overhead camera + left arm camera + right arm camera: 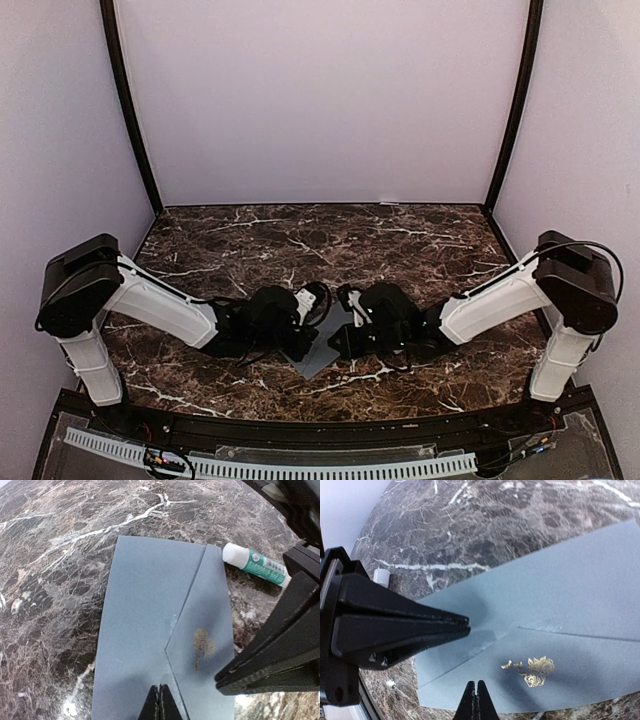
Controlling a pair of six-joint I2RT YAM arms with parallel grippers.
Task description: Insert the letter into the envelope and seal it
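**A:** What does the overhead camera show of the room?

**B:** Pale lilac walls (320,100) on three sides, with black posts (125,100) in the back corners. The desk (300,235) is dark brown marble with white veins. The left arm (160,305) and right arm (490,305) lean in together over its near middle. The envelope (318,357) lies flat there, mostly hidden under them.

**A:** And the left wrist?

**B:** The flap is folded down, with a gold flower mark (202,642) on it. A glue stick (255,562) lies on the marble just beside the far corner. The left fingers (159,697) are pressed together over the flap's edge, gripping nothing.

**A:** Right wrist?

**B:** The right fingers (476,695) are likewise closed and empty, over the envelope's near edge by the gold mark. The left pair reaches the flap's point, but I cannot tell whether it touches.
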